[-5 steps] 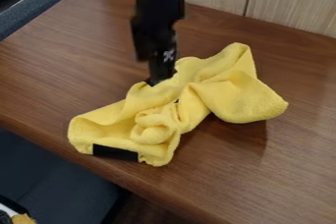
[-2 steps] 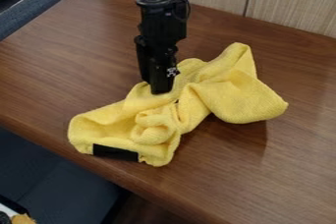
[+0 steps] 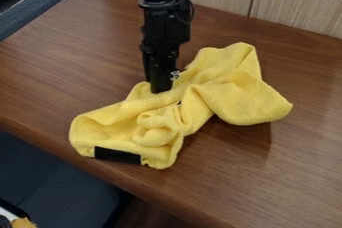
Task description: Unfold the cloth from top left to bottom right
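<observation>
The black gripper (image 3: 161,90) hangs down from the top edge, its tip touching the upper left edge of the yellow cloth (image 3: 244,97). The cloth lies bunched and twisted across the middle of the table, with one wide part at the lower left, another at the right and a crumpled knot between them. A black patch sits on its lower left edge. Folds of cloth stand close around the gripper's tip.
The brown wooden table (image 3: 294,172) has its front edge running from the left down to the bottom. A pale wood panel (image 3: 294,2) stands behind it. A dark seat (image 3: 53,177) is below the edge at lower left.
The gripper has come down onto the cloth. The cloth's upper edge beside it has shifted, its fold there now flatter and spread toward the top.
</observation>
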You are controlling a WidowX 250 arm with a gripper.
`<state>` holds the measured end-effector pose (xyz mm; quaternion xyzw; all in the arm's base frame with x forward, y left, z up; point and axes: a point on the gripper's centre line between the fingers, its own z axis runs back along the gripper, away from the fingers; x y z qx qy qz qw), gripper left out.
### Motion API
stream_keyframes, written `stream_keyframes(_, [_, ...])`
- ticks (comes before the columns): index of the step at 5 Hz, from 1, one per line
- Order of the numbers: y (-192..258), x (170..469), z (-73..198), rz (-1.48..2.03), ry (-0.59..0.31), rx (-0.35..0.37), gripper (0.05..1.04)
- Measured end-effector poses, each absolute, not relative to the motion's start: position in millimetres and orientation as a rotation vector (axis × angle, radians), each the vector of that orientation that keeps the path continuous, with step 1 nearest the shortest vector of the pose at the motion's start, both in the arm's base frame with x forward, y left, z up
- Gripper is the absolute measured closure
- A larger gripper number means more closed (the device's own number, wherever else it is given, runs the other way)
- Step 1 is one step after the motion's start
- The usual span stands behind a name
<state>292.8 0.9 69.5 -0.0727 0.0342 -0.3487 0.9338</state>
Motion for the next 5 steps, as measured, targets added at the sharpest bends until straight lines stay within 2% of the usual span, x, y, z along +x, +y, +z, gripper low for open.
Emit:
stream_keyframes(1, [0.7, 291.3, 72.1, -0.713, 0.07, -0.152, 0.997])
stream_keyframes(2, [-0.4, 291.2, 91.7, -0.714, 0.025, -0.14, 1.004])
stream_keyframes(3, [4.9, 298.0, 117.0, -0.707, -0.022, -0.095, 1.005])
stream_keyframes(5, [35.0, 321.3, 153.4, -0.611, -0.122, -0.04, 1.005])
